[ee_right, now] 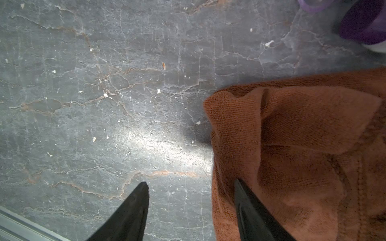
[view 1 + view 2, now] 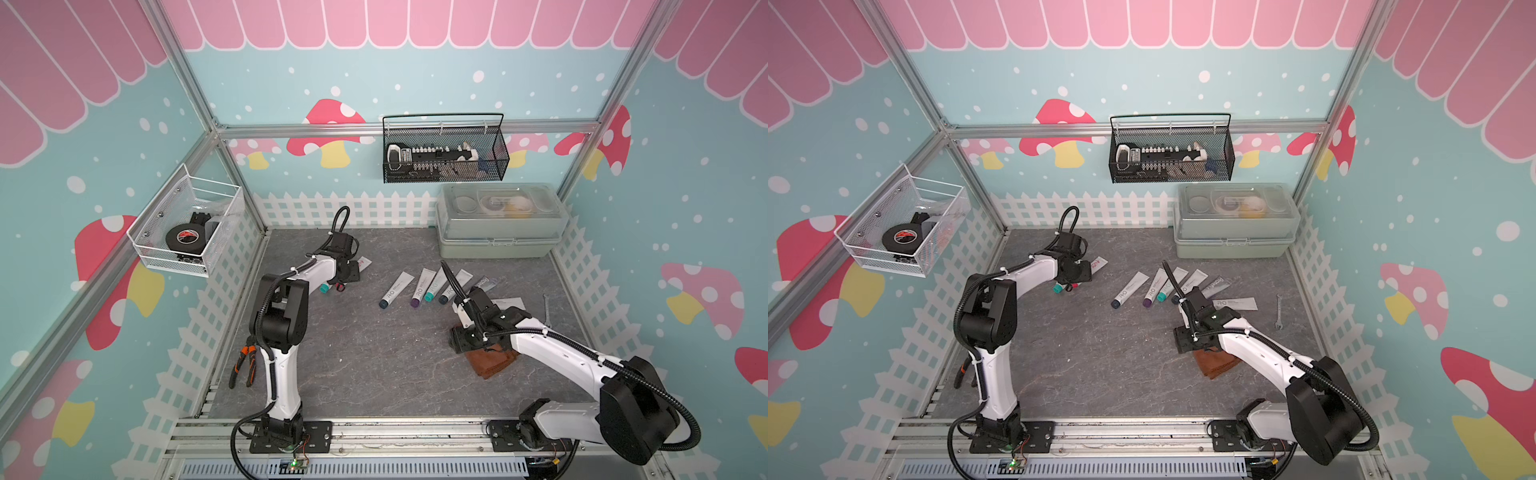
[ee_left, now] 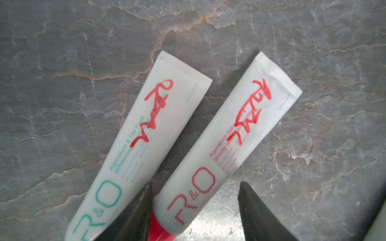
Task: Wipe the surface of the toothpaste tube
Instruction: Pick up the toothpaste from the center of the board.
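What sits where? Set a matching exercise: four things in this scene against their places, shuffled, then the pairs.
1 black tape roll
2 pliers
3 brown cloth
4 wrench

a on the table near its right edge
b partly under the right end effector
c in the white wire basket
d beside the left arm

Pairs: 1c, 2d, 3b, 4a

Pliers [image 2: 249, 357], wrench [image 2: 1278, 311], lidded box [image 2: 498, 224], perhaps tape [image 2: 185, 239].
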